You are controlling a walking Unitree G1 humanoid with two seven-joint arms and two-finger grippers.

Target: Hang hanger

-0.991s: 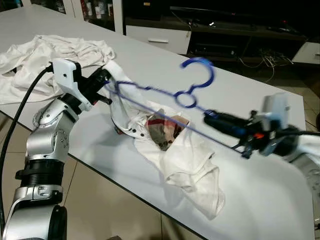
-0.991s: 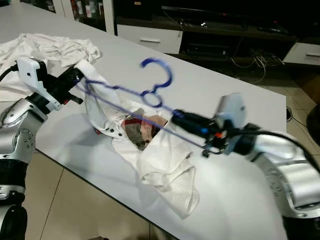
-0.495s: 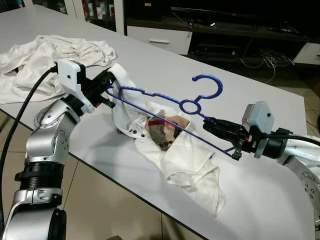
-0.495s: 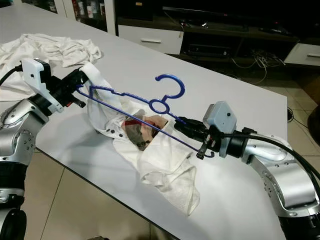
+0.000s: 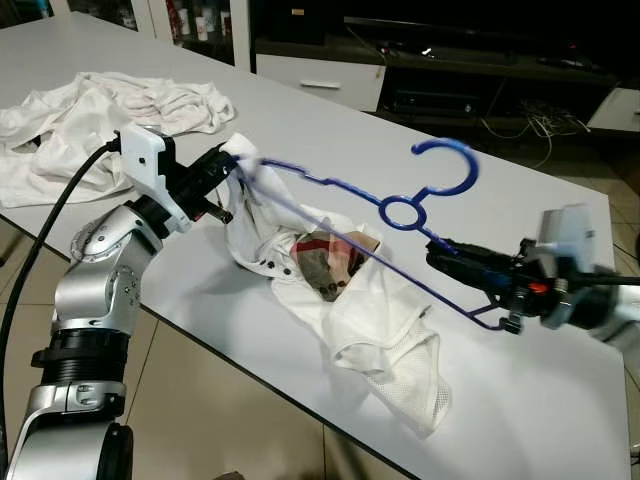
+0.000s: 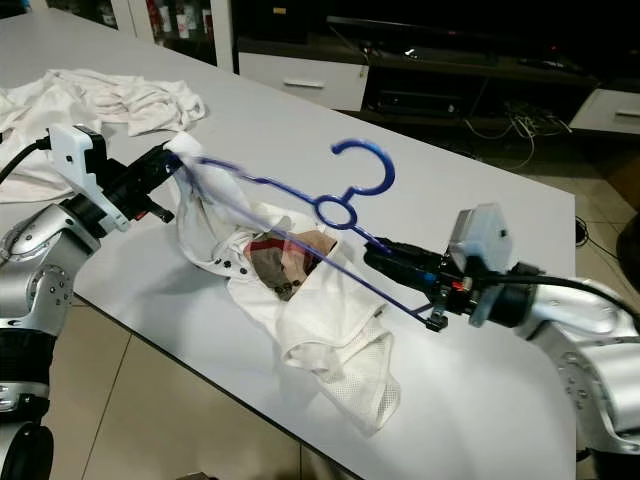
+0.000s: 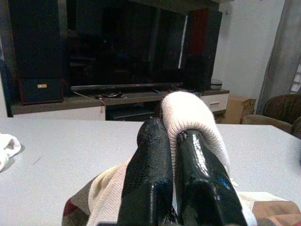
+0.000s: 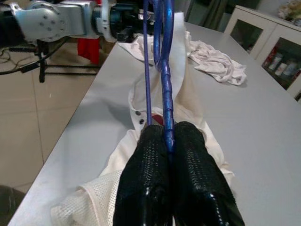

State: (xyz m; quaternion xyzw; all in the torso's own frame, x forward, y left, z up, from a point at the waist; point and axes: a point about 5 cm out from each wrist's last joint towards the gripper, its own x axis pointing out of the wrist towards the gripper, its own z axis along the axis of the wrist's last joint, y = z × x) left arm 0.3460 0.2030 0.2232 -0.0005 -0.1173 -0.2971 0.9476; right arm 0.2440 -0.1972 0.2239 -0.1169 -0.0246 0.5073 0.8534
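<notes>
right gripper (image 5: 455,262) pinches blue hanger (image 5: 400,212), left gripper (image 5: 225,160) grips white shirt (image 5: 380,320) collar.
risk (judged): hanger end at 9 o'clock slips out if collar sags.

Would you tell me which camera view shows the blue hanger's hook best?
The right eye view: the blue hanger stands whole, its hook sharp above the table. The left eye view blurs it slightly. The right wrist view shows its bars running from the right gripper.
</notes>
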